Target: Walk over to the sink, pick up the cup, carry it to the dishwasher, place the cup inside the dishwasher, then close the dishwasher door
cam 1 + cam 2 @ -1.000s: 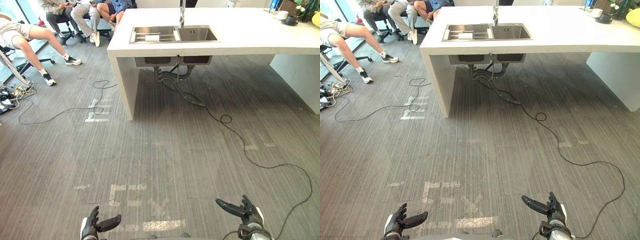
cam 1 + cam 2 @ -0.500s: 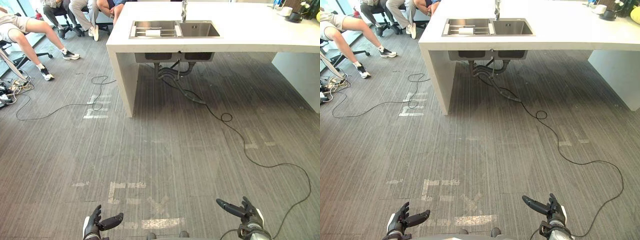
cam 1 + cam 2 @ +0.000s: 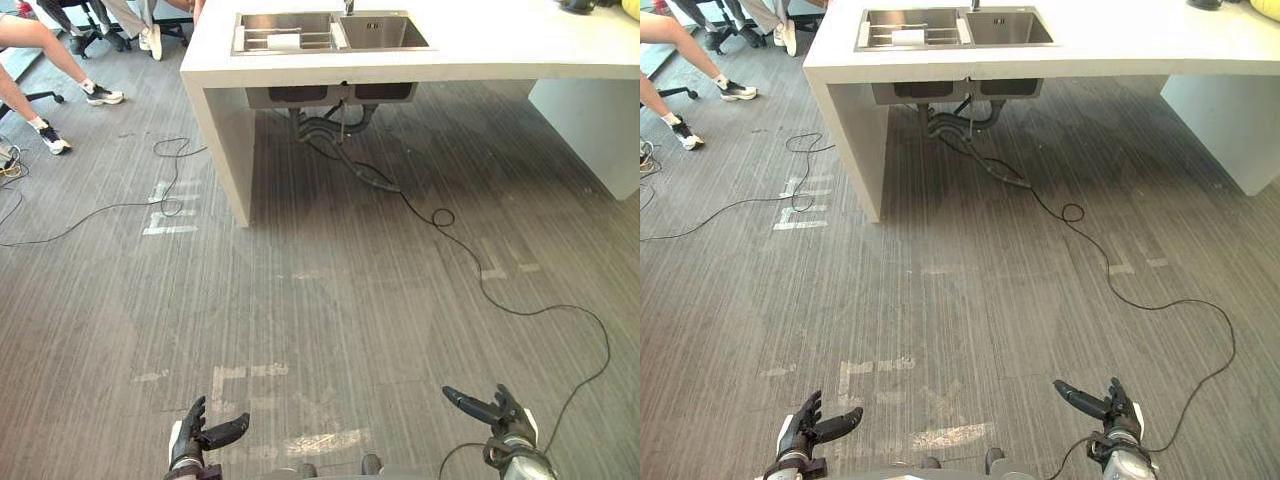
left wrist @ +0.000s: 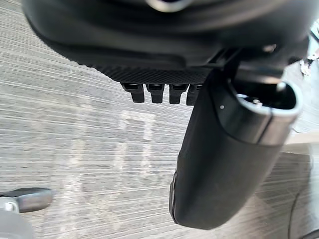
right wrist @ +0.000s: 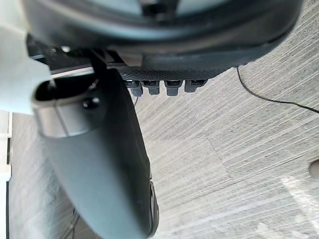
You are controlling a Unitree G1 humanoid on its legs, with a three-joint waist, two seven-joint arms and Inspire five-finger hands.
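Hanging low over the grey floor (image 3: 330, 300), well short of the sink (image 3: 380, 30), the left hand (image 3: 200, 440) and the right hand (image 3: 500, 412) both keep straight fingers and thumbs out, holding nothing. A small white thing, seemingly the cup (image 3: 283, 42), lies on the rack (image 3: 258, 40) in the sink's left basin, and the sink is set in a white counter (image 3: 500, 55). A seated person's leg (image 3: 60, 65) shows left of the sink.
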